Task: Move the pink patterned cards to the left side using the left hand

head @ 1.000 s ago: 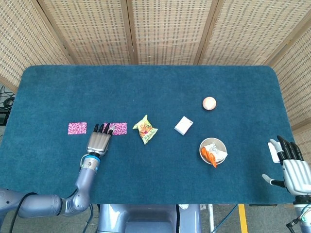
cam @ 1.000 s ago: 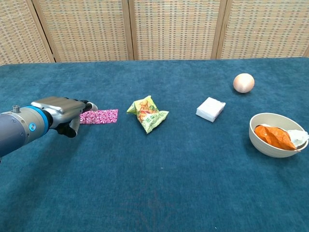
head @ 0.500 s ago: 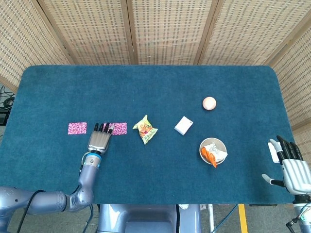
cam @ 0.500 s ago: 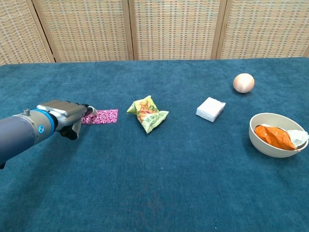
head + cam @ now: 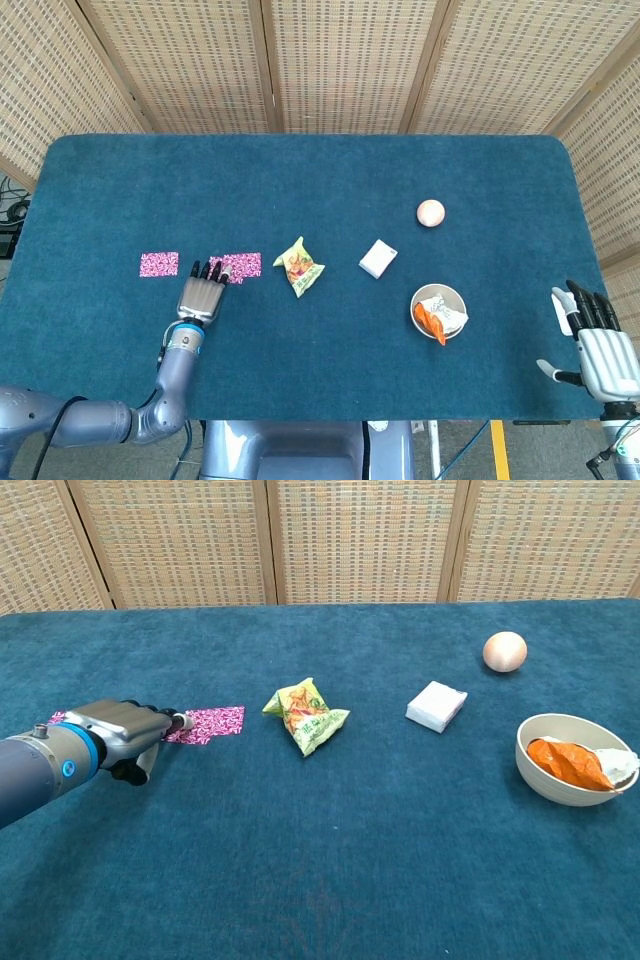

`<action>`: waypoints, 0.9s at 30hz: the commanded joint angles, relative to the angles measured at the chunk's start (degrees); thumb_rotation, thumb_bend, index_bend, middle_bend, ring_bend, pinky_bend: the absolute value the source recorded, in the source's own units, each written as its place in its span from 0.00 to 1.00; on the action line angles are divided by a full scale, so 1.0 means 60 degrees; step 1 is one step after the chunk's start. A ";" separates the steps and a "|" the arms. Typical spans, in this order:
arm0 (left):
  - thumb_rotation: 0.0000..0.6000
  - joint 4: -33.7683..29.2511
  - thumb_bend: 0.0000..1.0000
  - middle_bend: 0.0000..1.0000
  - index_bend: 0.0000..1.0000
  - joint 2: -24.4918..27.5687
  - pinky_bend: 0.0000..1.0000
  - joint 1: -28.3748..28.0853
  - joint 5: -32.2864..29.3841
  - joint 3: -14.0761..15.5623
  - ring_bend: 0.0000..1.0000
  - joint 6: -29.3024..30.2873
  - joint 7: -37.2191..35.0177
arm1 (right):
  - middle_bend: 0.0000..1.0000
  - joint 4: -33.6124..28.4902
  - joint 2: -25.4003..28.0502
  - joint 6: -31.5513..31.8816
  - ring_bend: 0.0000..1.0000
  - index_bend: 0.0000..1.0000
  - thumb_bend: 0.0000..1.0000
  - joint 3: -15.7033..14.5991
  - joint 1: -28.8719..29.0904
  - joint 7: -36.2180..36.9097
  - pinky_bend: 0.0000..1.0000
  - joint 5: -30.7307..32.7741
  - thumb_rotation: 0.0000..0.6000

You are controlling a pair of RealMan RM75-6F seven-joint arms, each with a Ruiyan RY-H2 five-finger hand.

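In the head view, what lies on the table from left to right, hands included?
Left pink card → left hand → right pink card → snack packet → white box → egg → bowl → right hand.

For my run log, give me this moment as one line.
left hand: fingertips at near pink card | far-left pink card: lying apart | right hand: open, idle at table edge
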 commanded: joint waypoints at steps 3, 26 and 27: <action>1.00 -0.0563 0.96 0.00 0.06 0.0361 0.00 0.0187 0.0297 0.0314 0.00 0.0274 0.0040 | 0.00 -0.0032 -0.0012 0.0036 0.00 0.00 0.13 -0.0016 -0.0013 -0.0051 0.00 -0.0037 1.00; 1.00 -0.2871 0.92 0.00 0.06 0.1805 0.00 0.1192 0.1641 0.1453 0.00 0.0943 -0.0762 | 0.00 -0.0095 0.0041 0.0157 0.00 0.00 0.13 -0.0031 -0.0076 -0.0011 0.00 -0.0098 1.00; 1.00 -0.2942 0.90 0.00 0.06 0.1901 0.00 0.1231 0.1783 0.1354 0.00 0.0975 -0.0970 | 0.00 -0.0095 0.0042 0.0164 0.00 0.00 0.13 -0.0029 -0.0078 -0.0006 0.00 -0.0101 1.00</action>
